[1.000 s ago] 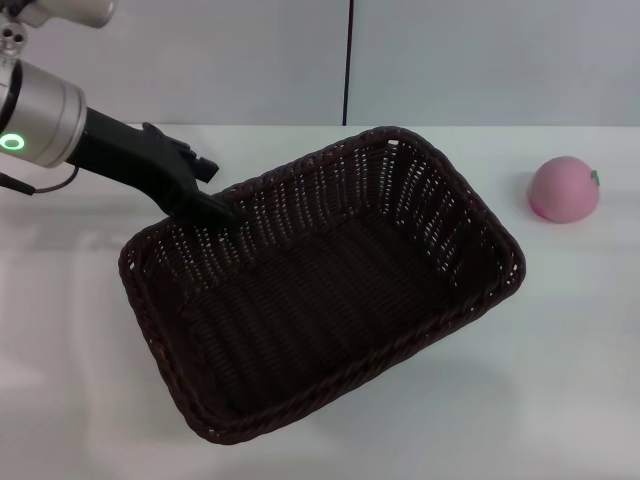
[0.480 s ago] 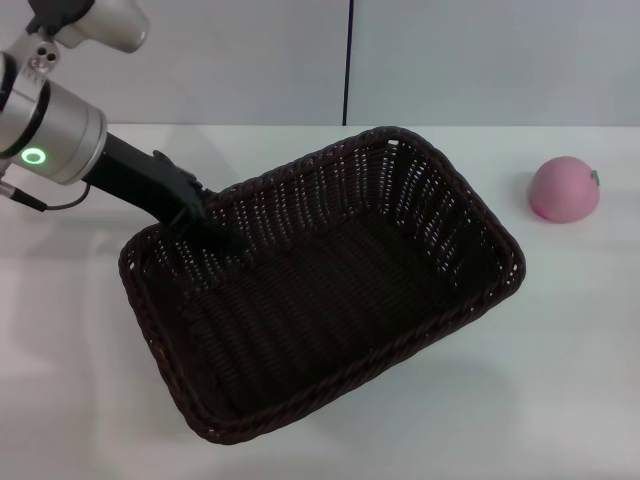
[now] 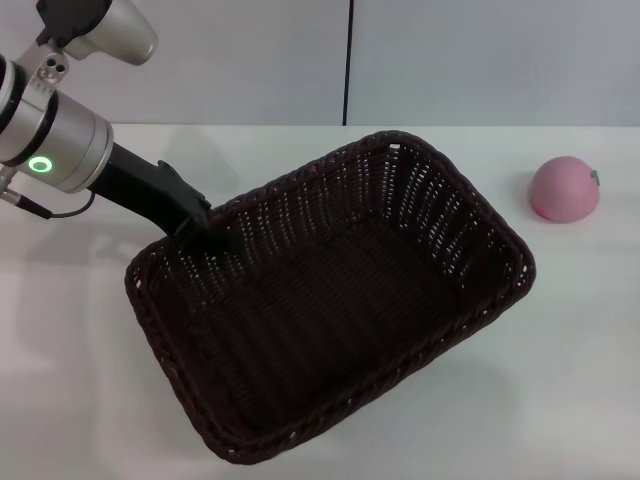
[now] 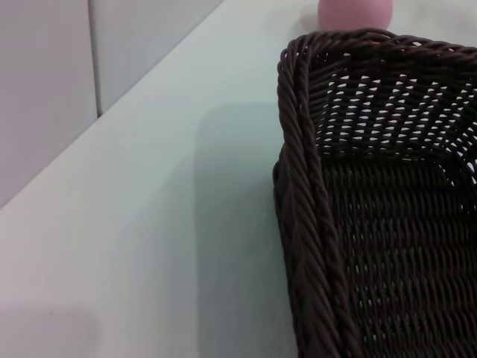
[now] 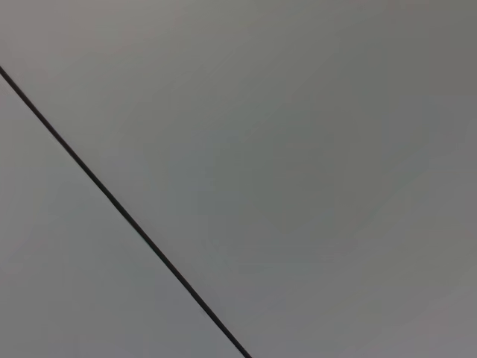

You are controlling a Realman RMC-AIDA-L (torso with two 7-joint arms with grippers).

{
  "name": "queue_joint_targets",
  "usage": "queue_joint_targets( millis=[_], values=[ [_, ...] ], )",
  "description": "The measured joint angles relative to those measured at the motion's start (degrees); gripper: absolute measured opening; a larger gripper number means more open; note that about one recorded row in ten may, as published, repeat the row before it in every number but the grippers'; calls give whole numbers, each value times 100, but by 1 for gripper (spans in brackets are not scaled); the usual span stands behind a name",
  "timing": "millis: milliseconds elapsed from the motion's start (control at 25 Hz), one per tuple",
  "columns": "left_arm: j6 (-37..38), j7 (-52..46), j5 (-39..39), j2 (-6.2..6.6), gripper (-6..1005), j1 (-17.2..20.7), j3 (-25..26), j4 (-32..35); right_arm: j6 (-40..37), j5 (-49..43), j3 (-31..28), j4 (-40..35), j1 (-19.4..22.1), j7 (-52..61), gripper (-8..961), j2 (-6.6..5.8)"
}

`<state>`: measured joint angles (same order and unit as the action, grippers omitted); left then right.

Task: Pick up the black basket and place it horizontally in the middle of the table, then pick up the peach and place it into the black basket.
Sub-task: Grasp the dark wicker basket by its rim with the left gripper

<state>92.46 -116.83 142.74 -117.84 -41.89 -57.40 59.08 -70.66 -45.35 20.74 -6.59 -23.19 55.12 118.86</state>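
Clearly left gripper point(image 3: 207, 228) is closing on the black basket point(image 3: 330, 300) rim, peach point(image 3: 565, 188) apart.

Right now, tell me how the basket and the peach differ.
The basket is large, rectangular and dark woven; the peach is small, round and pink. The left gripper is at the basket's rim, while the peach lies untouched, outside it toward the right. Both are over the white table.
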Motion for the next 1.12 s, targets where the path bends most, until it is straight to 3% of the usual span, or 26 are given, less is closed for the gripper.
queue_joint_targets(
  millis=[160,360,760,1120],
  values=[
    [-11,5,-1,0,332,11,1,-2,0,0,0,6,19,0,512,2],
    [-34,14,-17,-3,187,42,-18,-6,-1,0,0,36,40,0,512,5],
    [-25,519,-296,-12,187,226,116,41,-1,0,0,74,51,-1,511,5],
    [-47,1492,-1239,15,187,635,950,206,-1,0,-43,84,92,0,511,5]
  ],
)
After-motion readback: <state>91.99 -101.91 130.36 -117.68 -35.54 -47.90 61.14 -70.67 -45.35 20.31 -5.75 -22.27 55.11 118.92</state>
